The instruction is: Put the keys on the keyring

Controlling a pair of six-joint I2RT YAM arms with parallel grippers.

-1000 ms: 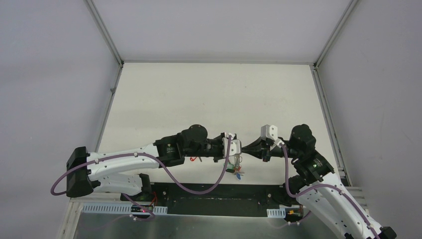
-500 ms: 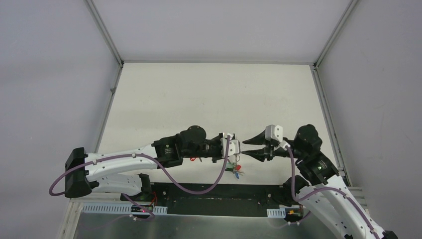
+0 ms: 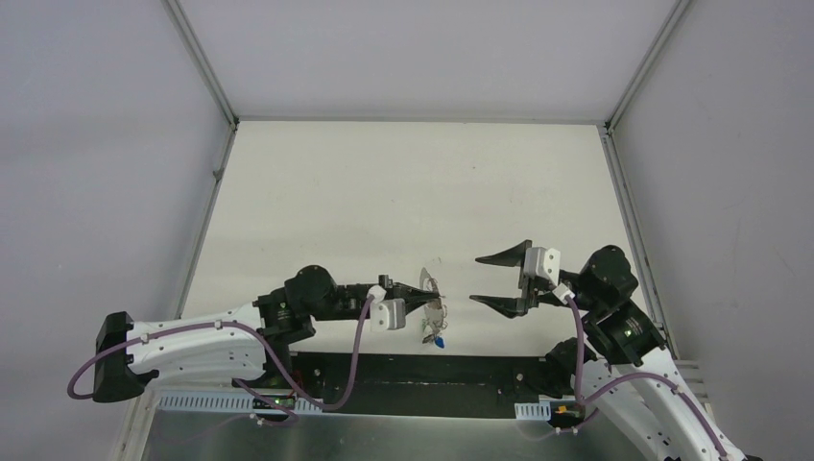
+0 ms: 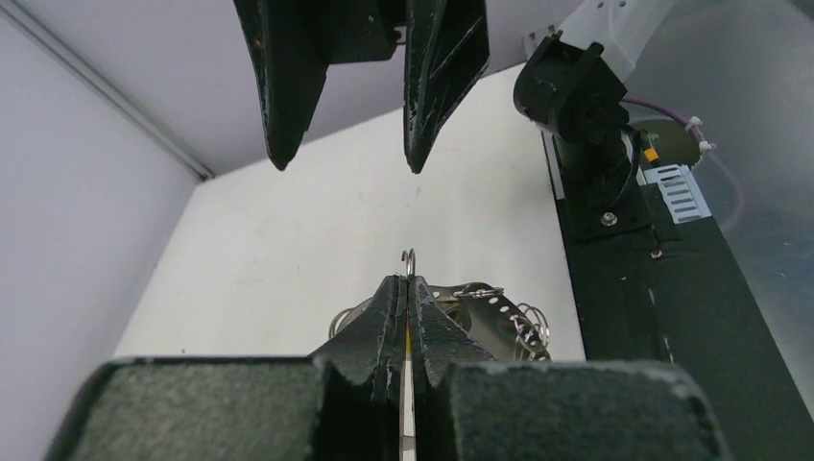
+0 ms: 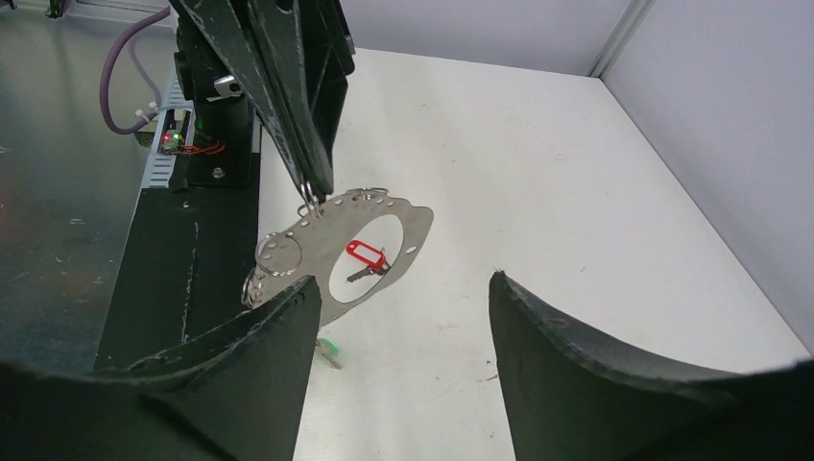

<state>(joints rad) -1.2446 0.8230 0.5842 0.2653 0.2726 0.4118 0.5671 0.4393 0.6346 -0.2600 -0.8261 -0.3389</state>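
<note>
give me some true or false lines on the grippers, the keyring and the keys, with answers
1. The left gripper is shut on the keyring. True.
2. The right gripper is shut. False: its jaws stand open and hold nothing.
3. The right gripper touches the keyring. False: a gap separates them.
4. In the right wrist view, a red-headed key shows through the keyring's large opening. True.

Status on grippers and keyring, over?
Left gripper shut on keyring plate. Right gripper open, clear of it. Red key seen through its opening. Plate between grippers.
</note>
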